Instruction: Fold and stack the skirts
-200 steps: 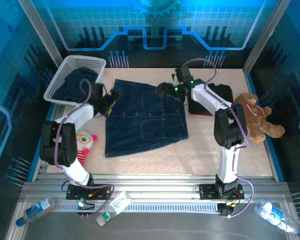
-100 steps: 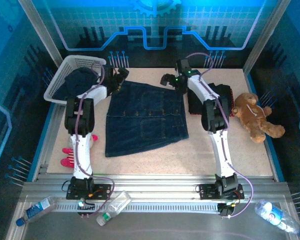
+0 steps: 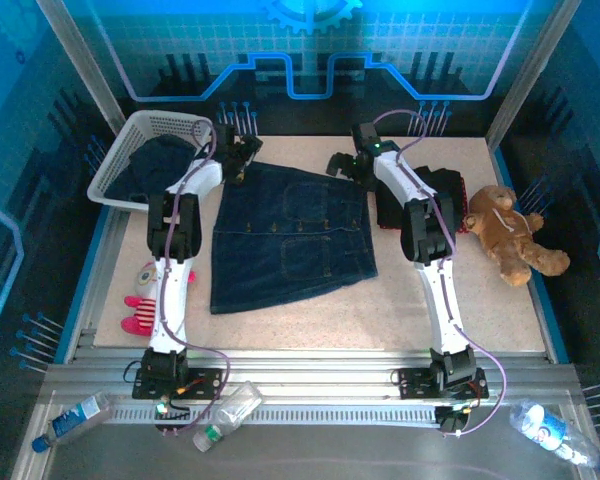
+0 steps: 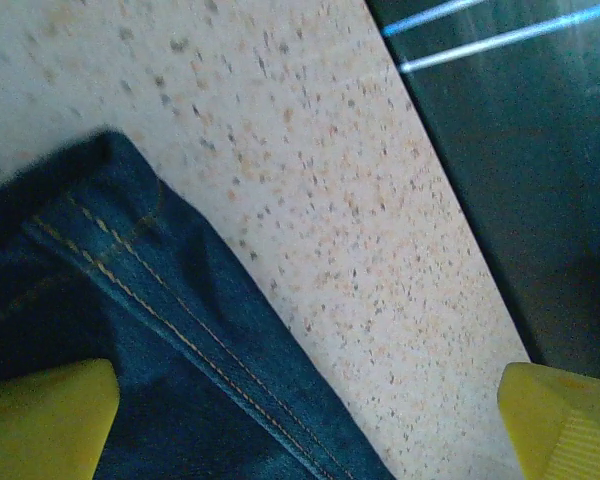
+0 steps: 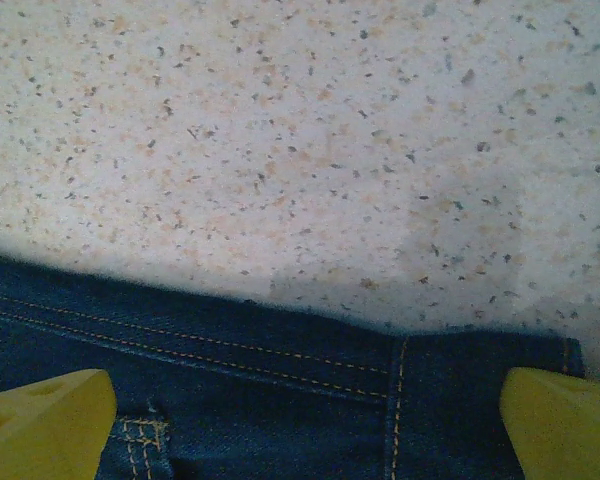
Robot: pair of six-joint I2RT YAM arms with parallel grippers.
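Note:
A dark blue denim skirt (image 3: pixel 290 235) with buttons and a pocket lies flat in the middle of the table. My left gripper (image 3: pixel 242 152) hovers open over its far left corner. In the left wrist view the stitched skirt corner (image 4: pixel 130 330) lies between the spread yellow fingertips (image 4: pixel 40 420). My right gripper (image 3: pixel 342 163) is open over the far right corner. In the right wrist view the waistband (image 5: pixel 280 400) runs between that gripper's fingertips (image 5: pixel 565 425). Another dark skirt (image 3: pixel 160 160) fills a white basket (image 3: pixel 170 122). A black folded skirt (image 3: pixel 450 190) lies at the right.
A brown teddy bear (image 3: pixel 510 235) sits at the right edge. A pink-and-white plush toy (image 3: pixel 145 295) lies by the left arm. Plastic bottles (image 3: pixel 225 410) rest on the metal ledge in front. A dark wall stands close behind the skirt's far edge.
My left arm has swung from the skirt's left side out to its far left corner. My right gripper has shifted slightly towards the far right corner. Both stay open.

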